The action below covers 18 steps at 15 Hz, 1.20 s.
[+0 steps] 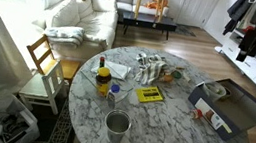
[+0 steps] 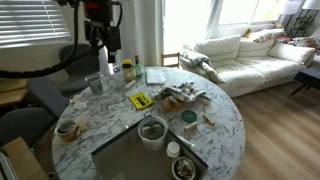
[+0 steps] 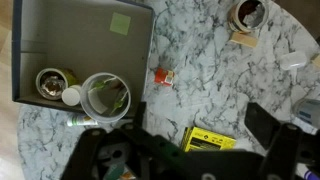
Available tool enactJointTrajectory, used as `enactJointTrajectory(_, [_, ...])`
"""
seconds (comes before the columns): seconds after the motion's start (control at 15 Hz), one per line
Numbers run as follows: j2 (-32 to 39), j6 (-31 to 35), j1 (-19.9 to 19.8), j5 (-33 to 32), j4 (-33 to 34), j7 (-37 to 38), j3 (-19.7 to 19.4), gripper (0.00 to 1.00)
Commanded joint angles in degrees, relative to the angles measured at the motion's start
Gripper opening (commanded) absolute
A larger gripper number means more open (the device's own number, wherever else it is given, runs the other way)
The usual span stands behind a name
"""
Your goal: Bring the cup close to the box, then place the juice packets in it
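In a living room, on a round marble table point(image 1: 161, 122), nothing of the task looks done: the steel cup point(image 1: 118, 124) stands near the rim, well apart from the box point(image 1: 234, 109), and the packets lie loose on the marble. The gripper point(image 2: 101, 52) hangs high above the table, fingers apart and empty. I count one steel cup, one clear cup, one box, one flat yellow packet point(image 1: 150, 95) and one small red packet point(image 3: 163, 77) just beside the box.

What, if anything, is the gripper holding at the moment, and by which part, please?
Nothing is held; the gripper is open and empty, up in the air.
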Motion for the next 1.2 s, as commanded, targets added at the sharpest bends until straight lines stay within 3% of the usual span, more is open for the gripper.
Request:
enactJointTrajectory(0.0, [0.06, -0.13, -0.25, 0.06, 0.15, -0.05, 0.22, 1.00])
enactJointTrajectory(0.33, [0.06, -0.13, -0.25, 0.05, 0.15, -0.05, 0.22, 1.00])
enactJointTrajectory(0.47, [2.42, 0.80, 1.87, 3.87, -1.82, -5.77, 1.03, 1.00])
enactJointTrajectory(0.73, [7.51, 5.49, 5.60, 10.10, -5.48, -10.39, 5.08, 1.00])
enactJointTrajectory(1.13, [16.63, 26.67, 10.74, 18.85, -8.26, -18.54, 13.44, 1.00])
